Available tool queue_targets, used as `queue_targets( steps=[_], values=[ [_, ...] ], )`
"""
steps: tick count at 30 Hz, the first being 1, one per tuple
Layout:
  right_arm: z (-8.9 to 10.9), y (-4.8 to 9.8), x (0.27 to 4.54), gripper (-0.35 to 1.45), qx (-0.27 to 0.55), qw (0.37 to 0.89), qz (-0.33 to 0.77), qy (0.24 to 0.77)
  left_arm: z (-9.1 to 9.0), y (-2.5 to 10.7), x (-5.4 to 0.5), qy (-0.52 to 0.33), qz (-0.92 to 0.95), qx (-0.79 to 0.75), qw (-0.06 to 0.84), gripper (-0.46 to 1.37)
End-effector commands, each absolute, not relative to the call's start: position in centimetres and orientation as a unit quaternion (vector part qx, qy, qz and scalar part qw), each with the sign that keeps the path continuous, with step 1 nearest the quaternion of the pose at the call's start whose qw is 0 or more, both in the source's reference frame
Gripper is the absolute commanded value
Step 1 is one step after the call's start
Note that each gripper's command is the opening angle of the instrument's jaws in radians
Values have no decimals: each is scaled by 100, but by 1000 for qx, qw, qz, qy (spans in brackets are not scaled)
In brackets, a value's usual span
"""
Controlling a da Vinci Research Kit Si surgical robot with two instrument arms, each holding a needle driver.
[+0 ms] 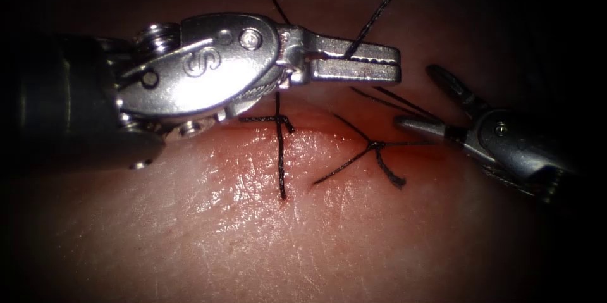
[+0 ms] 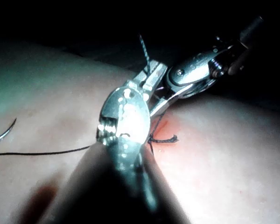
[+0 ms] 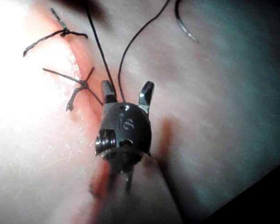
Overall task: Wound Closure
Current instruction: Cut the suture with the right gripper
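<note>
Left hand [image 1: 373, 62] clamped on the thread [image 1: 379, 9], with the strand rising up and away from the closed tips. Right hand [image 1: 436, 100] spread open, gripping nothing, just to the right of the left hand's tips and a little lower, beside the knot [image 1: 374, 146] on the tissue [image 1: 253, 233]. In the right wrist view a strand runs up between the open hand's two parted tips [image 3: 147, 91], seemingly untouched by either, though contact is hard to judge. Needle [image 2: 3, 132] free of both hands, lying on the tissue well off to the left hand's side, curve flat on the surface, not in the tissue. Left hand clearly the nearer to it. Two stitches cross the cut [image 1: 316, 129], below and beside the left hand's tips.
</note>
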State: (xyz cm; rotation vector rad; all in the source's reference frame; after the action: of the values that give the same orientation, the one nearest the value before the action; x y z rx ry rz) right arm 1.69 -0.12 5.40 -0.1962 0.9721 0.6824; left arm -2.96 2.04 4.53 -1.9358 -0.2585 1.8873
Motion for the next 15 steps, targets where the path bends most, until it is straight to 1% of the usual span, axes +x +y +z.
queue_targets(
  steps=[1, 5, 8, 15],
  values=[
    [539, -12, 169, 113, -91, 825, 320, 458, 452, 203, -295, -95, 679, -697, 210, -35],
    [534, -12, 173, 128, -90, 825, 321, 457, 452, 204, -294, -94, 679, -698, 206, -35],
    [529, -12, 178, 132, -86, 824, 319, 460, 451, 210, -291, -92, 680, -697, 208, -35],
    [524, -11, 207, 130, -63, 820, 301, 483, 448, 230, -270, -77, 683, -694, 213, -35]
  ],
)
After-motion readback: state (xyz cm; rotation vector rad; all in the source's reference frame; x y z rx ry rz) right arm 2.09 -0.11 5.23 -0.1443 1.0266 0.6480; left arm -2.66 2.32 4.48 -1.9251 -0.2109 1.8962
